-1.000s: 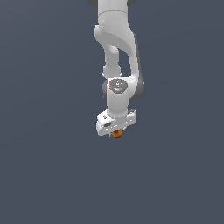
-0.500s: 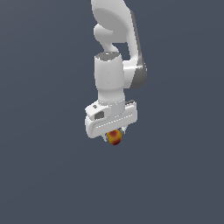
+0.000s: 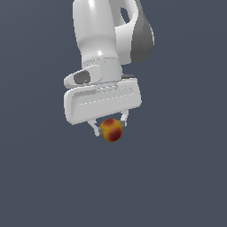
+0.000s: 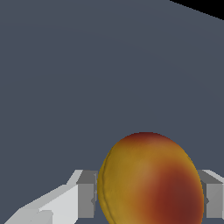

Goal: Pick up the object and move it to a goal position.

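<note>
A small peach-like ball (image 3: 111, 129), orange-yellow with a dark red blotch, is seen held at the tip of the white Panda gripper (image 3: 109, 127). The jaws are clenched on it from two opposite sides: in the exterior view a thin finger (image 3: 95, 130) is pressed against the ball on the exterior view's left and another against it on the exterior view's right, with the fruit-like sphere hanging just below the broad white gripper body. The ball is narrower than that body, so only the short fingertips are needed to span it.

In the wrist view the ball (image 4: 151, 179) is shown filling the gap between the two grey finger pads (image 4: 87, 195), touching both, which suggests the grip is taken roughly across its widest part; this is judged a sensible hold for a round thing, since a grasp off the middle would tend to squeeze it out.

Only a flat slate-grey surface (image 4: 87, 65) is visible around it, and no shadow or contact with a counter can be made out, so the ball is judged to be lifted clear. No goal marker is visible in either view. The carrying phase of the task is judged to be under way, the release not yet done.
</note>
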`<state>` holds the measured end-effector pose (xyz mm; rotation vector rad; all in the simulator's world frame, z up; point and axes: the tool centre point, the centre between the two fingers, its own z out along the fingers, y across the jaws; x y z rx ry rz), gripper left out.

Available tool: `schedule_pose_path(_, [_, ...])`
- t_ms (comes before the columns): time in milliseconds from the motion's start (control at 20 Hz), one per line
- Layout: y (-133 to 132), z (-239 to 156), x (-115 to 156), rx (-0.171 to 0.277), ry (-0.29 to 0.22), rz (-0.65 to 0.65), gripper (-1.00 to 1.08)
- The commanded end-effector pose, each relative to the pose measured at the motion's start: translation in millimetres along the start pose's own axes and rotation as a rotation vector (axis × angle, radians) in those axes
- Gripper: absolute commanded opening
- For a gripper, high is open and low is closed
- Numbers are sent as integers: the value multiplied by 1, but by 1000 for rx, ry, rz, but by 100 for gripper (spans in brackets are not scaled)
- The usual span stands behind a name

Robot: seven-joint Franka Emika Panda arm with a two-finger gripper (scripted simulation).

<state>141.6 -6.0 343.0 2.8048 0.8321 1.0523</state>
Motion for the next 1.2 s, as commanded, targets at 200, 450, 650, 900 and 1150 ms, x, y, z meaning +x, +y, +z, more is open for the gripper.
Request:
schedule_pose_path(200, [26, -54, 45, -31, 142, -40, -100])
schedule_pose_path(450, [37, -85, 65, -44, 217, -60, -100])
schedule_pose_path(650, [43, -102, 75, -51, 258, -71, -100])
schedule_pose_path(900, [48, -114, 82, -55, 287, -78, -100])
schedule_pose_path(1150, [49, -118, 84, -56, 296, -79, -100])
